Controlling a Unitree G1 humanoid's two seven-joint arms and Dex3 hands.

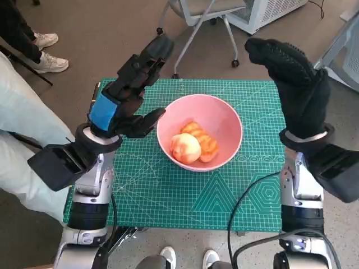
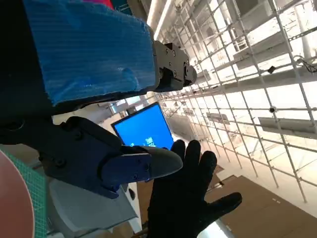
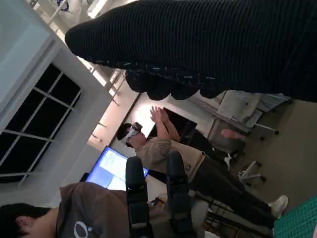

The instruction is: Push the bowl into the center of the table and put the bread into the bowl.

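Left hand (image 1: pixel 124 95) and right hand (image 1: pixel 291 78), both raised, fingers spread, holding nothing, flanking the pink bowl (image 1: pixel 224 120) mid-mat with bread (image 1: pixel 193 144) inside, green mat (image 1: pixel 168 193) bare but for a black cable at the lower right.

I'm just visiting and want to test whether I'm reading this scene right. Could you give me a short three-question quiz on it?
1. True or false: the bread lies inside the pink bowl.
2. Which robot hand is nearer the bowl? A) the left robot hand with blue tape B) the right robot hand in the black glove C) neither can be seen
3. Fill in: the bowl stands on a ______ cutting mat.

Key:
1. True; the bread rests in the bowl.
2. A; its fingers come close to the bowl's rim, while the gloved hand is raised well off to the side. Both hold nothing.
3. Green.
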